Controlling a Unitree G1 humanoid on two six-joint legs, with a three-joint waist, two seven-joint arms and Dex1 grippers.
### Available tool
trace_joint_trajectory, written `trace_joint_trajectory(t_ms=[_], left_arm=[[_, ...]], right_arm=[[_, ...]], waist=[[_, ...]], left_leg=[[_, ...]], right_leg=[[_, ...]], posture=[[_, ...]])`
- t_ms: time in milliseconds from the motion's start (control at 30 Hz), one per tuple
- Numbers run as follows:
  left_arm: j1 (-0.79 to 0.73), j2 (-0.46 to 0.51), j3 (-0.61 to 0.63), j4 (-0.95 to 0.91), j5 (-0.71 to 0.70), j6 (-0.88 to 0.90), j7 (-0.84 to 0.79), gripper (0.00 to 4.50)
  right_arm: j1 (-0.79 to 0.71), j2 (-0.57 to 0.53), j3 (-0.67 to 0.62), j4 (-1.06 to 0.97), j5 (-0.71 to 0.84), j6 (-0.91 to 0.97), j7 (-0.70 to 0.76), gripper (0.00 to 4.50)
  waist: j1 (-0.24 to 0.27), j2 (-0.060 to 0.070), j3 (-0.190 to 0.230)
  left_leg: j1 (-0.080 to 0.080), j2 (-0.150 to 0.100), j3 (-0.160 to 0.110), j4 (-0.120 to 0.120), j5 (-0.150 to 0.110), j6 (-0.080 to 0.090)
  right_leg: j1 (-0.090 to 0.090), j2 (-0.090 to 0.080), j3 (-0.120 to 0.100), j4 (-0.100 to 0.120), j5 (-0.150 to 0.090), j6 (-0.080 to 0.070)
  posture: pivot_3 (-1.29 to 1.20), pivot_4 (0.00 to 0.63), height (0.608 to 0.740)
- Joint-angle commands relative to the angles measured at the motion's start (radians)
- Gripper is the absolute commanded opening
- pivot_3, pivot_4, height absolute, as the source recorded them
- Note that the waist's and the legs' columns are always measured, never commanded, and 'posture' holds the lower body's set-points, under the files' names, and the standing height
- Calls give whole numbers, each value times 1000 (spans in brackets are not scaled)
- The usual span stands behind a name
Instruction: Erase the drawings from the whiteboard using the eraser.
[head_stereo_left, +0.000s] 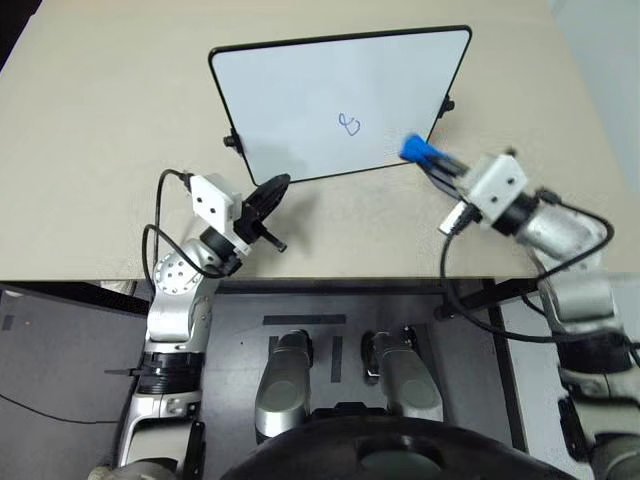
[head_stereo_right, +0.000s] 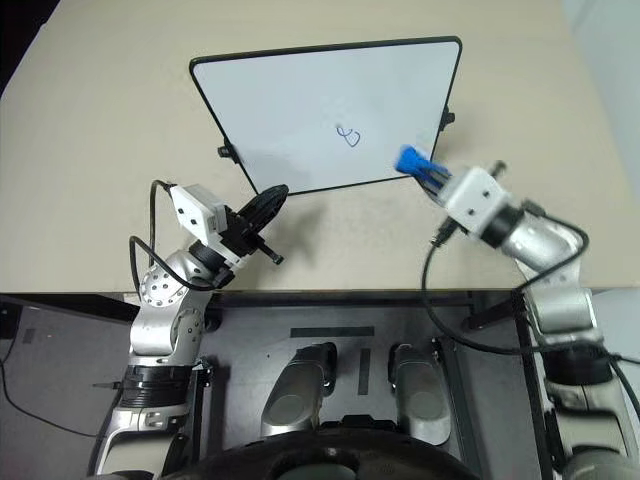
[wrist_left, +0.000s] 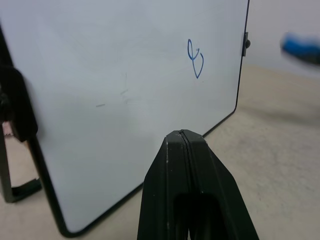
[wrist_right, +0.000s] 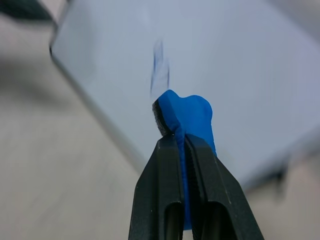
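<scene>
The right gripper (wrist_right: 182, 142), jaws pinching one small bright blue eraser block (head_stereo_left: 419, 150), aims it lengthwise at the black-framed whiteboard (head_stereo_left: 300, 90) (standing on the beige tabletop (head_stereo_left: 100, 120)), near its lower right corner; one blue scribble (head_stereo_left: 349, 124) remains. The left gripper (wrist_left: 185, 137) has its jaws pressed together.

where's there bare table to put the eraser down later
Bare beige tabletop lies left of the black-framed whiteboard, and between the two hands near the front edge. It is crowded by the board's right corner, where the right hand holds the blue eraser.
</scene>
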Motion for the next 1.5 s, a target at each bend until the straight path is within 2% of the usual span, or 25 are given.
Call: trace_joint_trajectory(t_ms=[33,67,233,500,600,733,833,1267,1500], left_arm=[[-20,-6,-11,-4,6,-16,-7,0],[-24,-8,-11,-1,6,-17,-6,0],[-10,-6,-5,-14,4,-20,3,0],[13,-3,5,-36,7,-21,19,0],[20,-1,10,-48,7,-20,24,0],[28,3,12,-57,6,-18,28,0],[29,5,10,-60,6,-15,30,0],[20,9,6,-60,7,-13,27,0],[15,7,2,-58,8,-13,26,0]], right_arm=[[-106,31,100,151,-141,-225,-33,25],[-134,40,117,199,-170,-275,-46,25],[-269,85,184,467,-327,-506,-177,25],[-445,118,240,828,-539,-673,-436,25],[-493,120,239,896,-613,-700,-581,25],[-523,117,238,925,-659,-721,-690,25],[-531,119,254,957,-685,-718,-722,25],[-517,169,313,1131,-680,-716,-679,25],[-536,165,320,1152,-692,-705,-722,25]], waist=[[0,0,0],[3,0,0],[8,0,0],[7,0,0],[5,0,0],[4,0,0],[3,0,0],[-1,0,0],[-2,0,0]], left_leg=[[0,0,0,0,-1,0],[-1,0,0,0,-1,0],[-7,0,-1,1,-4,2],[-8,1,0,1,-5,1],[-8,1,0,1,-5,1],[-8,1,0,1,-5,1],[-8,1,0,1,-11,-9],[-7,1,0,1,-10,-9],[-8,1,0,1,-10,-9]], right_leg=[[-1,0,0,1,2,-4],[-2,0,0,1,4,-10],[-8,-2,0,1,6,-10],[-12,-4,-2,2,11,-15],[-13,-4,-2,1,12,-16],[-14,-4,-2,2,15,-17],[-15,-4,-1,1,18,-18],[-14,-4,0,2,21,-19],[-15,-4,0,1,23,-19]], posture=[[0,150,740],[0,150,740],[0,150,740],[0,150,740],[0,150,740],[0,150,740],[0,150,740],[0,150,740],[0,150,740]])
